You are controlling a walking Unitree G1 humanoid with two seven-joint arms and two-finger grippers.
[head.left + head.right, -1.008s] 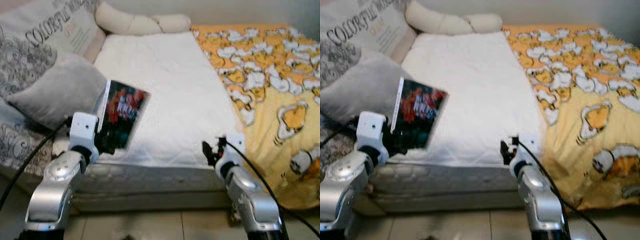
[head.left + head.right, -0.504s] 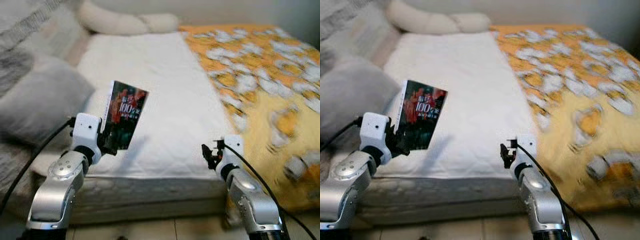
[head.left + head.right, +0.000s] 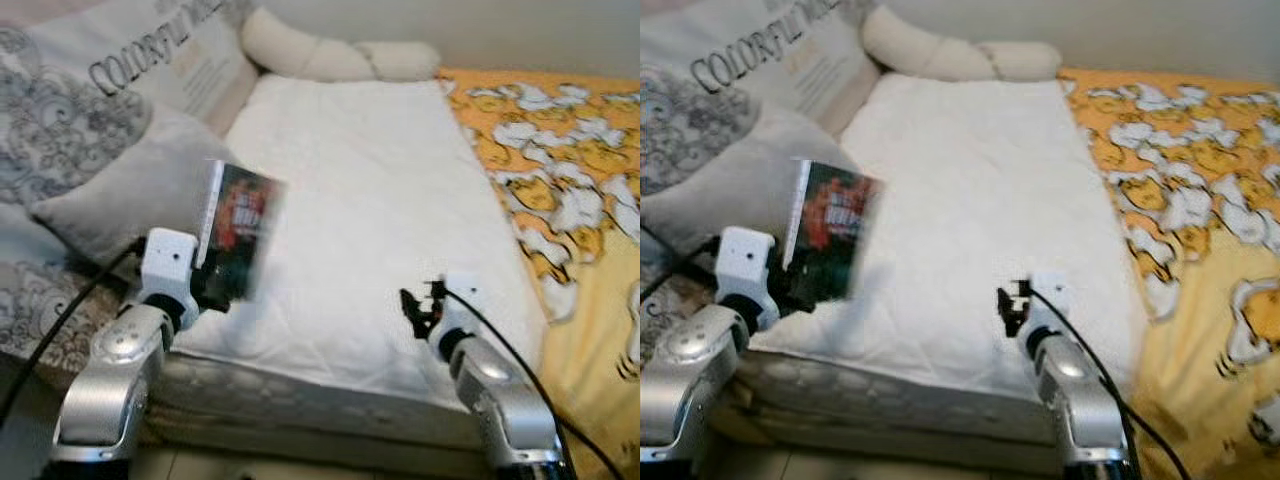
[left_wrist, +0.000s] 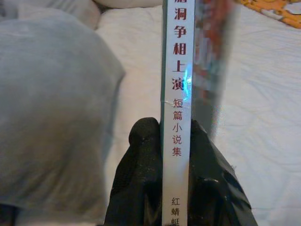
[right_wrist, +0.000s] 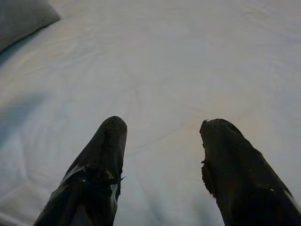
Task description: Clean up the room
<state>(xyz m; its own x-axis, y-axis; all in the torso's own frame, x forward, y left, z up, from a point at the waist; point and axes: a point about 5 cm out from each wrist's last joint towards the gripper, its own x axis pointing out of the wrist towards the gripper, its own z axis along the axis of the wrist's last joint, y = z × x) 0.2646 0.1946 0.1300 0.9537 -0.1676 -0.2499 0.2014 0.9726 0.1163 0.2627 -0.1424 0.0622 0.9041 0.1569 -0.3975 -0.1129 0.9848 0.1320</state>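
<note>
A book (image 3: 238, 232) with a dark red-and-black cover stands upright in my left gripper (image 3: 212, 285), held above the near left corner of the white mattress (image 3: 370, 190). In the left wrist view the two black fingers (image 4: 141, 160) pinch its white spine (image 4: 178, 94), which carries red Chinese characters. My right gripper (image 3: 415, 310) hovers open over the mattress's front edge, and its fingers (image 5: 103, 155) have nothing between them.
A grey cushion (image 3: 120, 195) lies just left of the book, with patterned pillows (image 3: 60, 110) behind it. A cream bolster (image 3: 330, 55) lies along the far end. An orange cartoon-print duvet (image 3: 570, 150) covers the bed's right side.
The whole picture has shifted, so the camera has swung left and the bed sits further right. The book stays upright in my left gripper. The right gripper remains open.
</note>
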